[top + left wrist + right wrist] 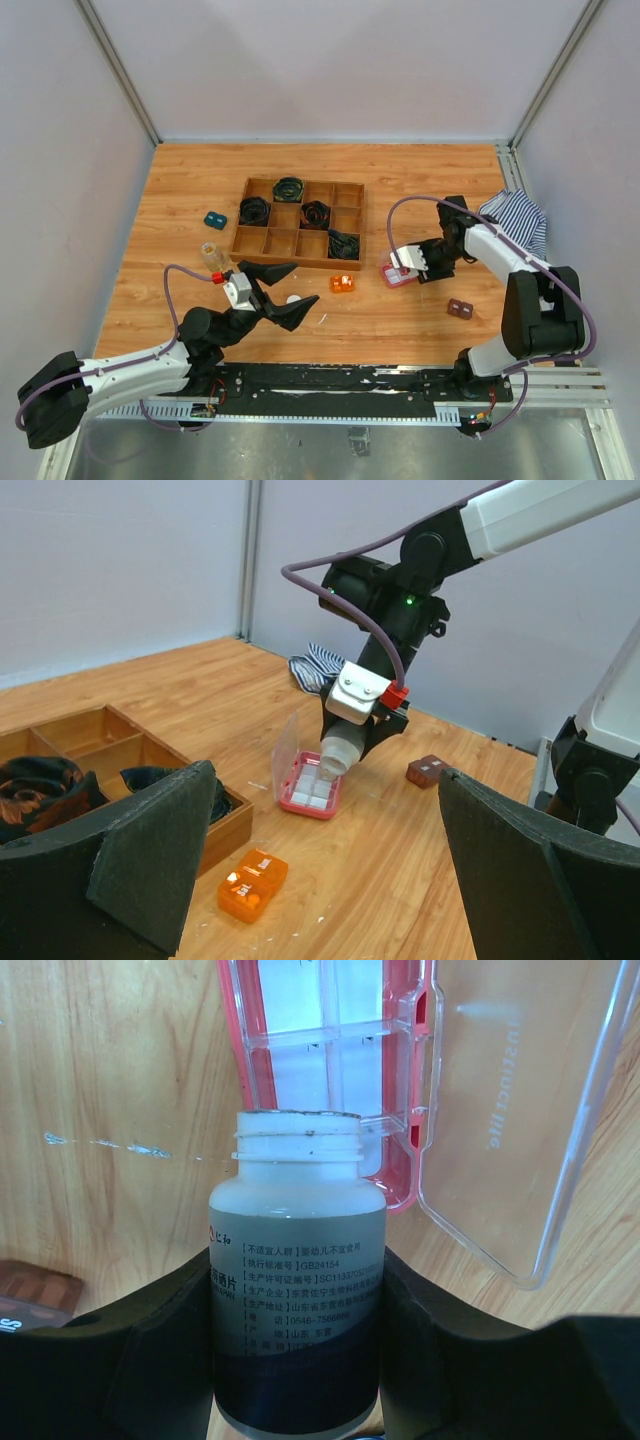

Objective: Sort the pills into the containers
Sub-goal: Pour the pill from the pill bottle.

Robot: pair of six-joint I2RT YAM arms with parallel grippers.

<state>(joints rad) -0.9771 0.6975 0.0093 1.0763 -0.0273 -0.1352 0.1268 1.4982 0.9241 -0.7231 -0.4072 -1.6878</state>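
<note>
The desk (420, 180) is a board of light wood grain, shut in by plain pale walls (330, 60) with metal posts in the far corners. A wooden tray (296, 262) with black coils (254, 210) in some of its compartments sits at the centre of the overhead frame. A striped cloth (517, 220) lies at the right edge.

The right hand (408, 265) is closed on a bottle (405, 258) with no cap on it. It tips the bottle's mouth down over a pink box (398, 277) just right of the tray. The left hand (305, 292) hangs wide open in the lower centre, gripping nothing. A small white round piece (293, 298) lies under it on the wood.

Only the overhead view shows the clear vial (211, 254), standing upright near the tray's lower left corner. It alone also shows a teal item (215, 219) further up.

The left wrist view shows, from the side, that the box's clear lid (288, 755) stands open, and it shows an orange block (253, 883) in the lower centre of the frame. A small brown box (428, 770) lies to the right.

The right wrist view alone shows the bottle's printed label (300, 1290) and bare threaded neck, held between two black fingers (130, 1360).
</note>
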